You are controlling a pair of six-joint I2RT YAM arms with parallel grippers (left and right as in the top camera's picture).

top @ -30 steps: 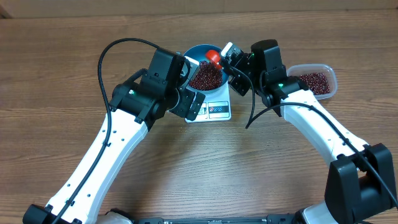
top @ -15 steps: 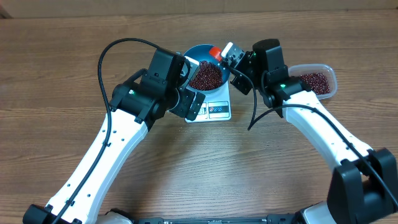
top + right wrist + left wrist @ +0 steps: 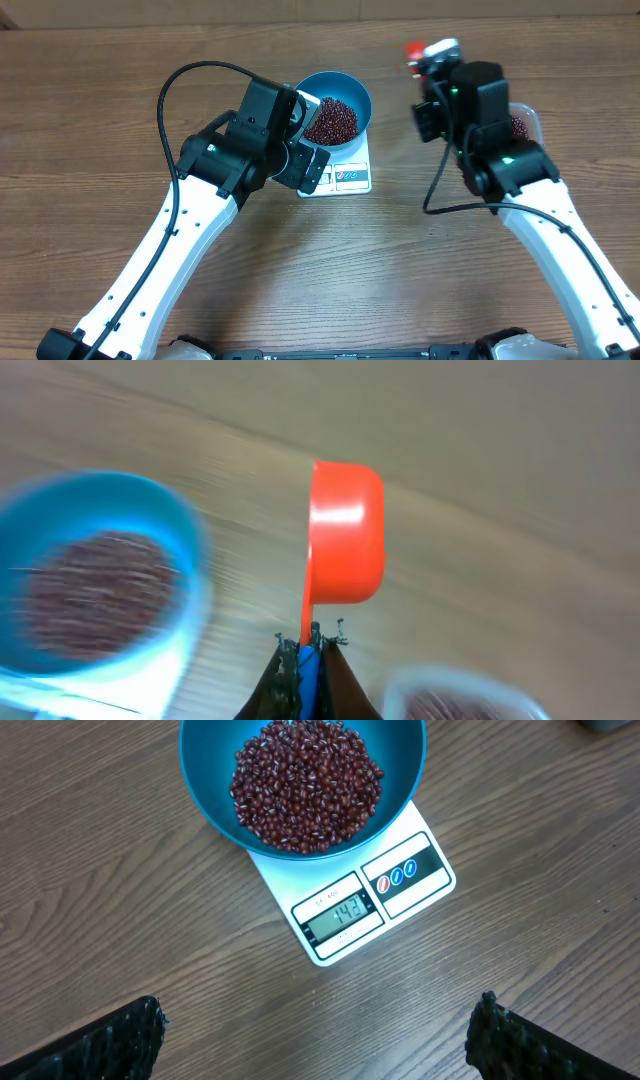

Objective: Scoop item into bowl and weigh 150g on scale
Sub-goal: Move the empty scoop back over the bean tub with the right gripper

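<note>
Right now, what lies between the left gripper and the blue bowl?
Left wrist view: only bare wooden table and the display end of the scale separate the open left gripper from the blue bowl.

Blue bowl (image 3: 205,780) sits on the far part of the white scale (image 3: 330,948), holding a heap of dark red-brown beans (image 3: 305,785) that fills its middle. Scale's near edge clear of the bowl: display (image 3: 340,913) lit, digits apparently 142, blue-marked label (image 3: 403,873) just right of it. Left gripper (image 3: 318,1045) over bare wooden table (image 3: 100,920), dark fingertips (image 3: 110,1040) at near left and near right corners, spread wide, touching nothing.
</note>
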